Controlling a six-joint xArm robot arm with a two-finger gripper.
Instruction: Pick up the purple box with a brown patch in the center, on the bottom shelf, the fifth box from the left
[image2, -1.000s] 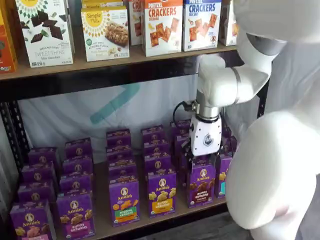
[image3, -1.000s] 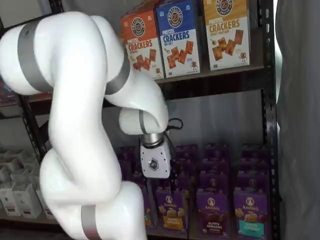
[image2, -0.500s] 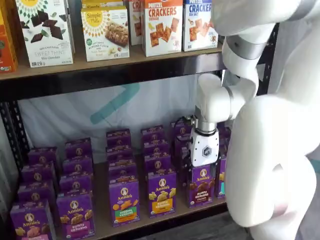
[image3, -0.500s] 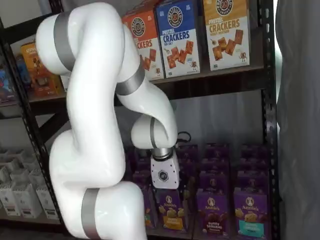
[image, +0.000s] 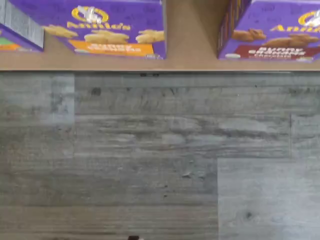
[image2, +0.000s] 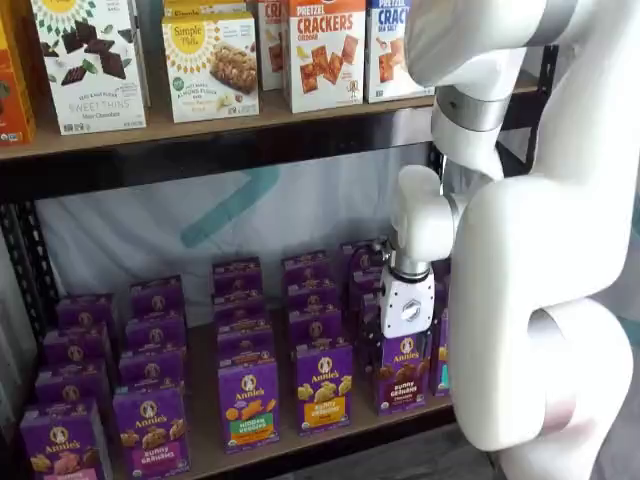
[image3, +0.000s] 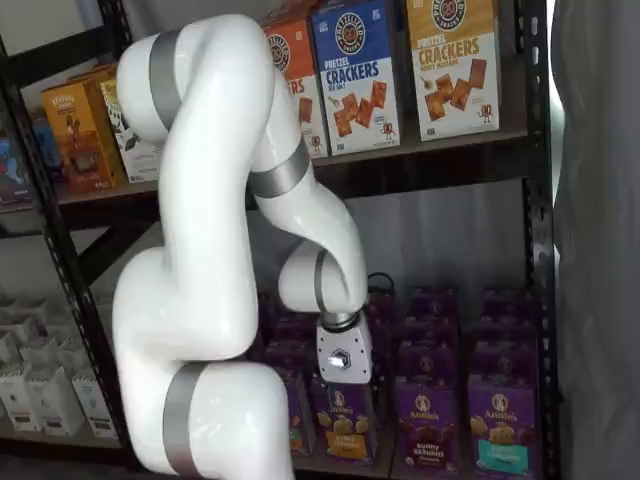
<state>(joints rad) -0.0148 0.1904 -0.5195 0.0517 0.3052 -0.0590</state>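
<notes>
Here the gripper, fully open, hangs in front of the upright purple boxes at the bottom shelf's front edge.

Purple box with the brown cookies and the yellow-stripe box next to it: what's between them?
Only bare wood: in the wrist view the bottom shelf shows between the purple box and the yellow-stripe box, which stand apart.

White arm folded at the elbow, wrist pointing straight down. Gripper hangs low, in front of the bottom shelf; fingers fully open.
</notes>
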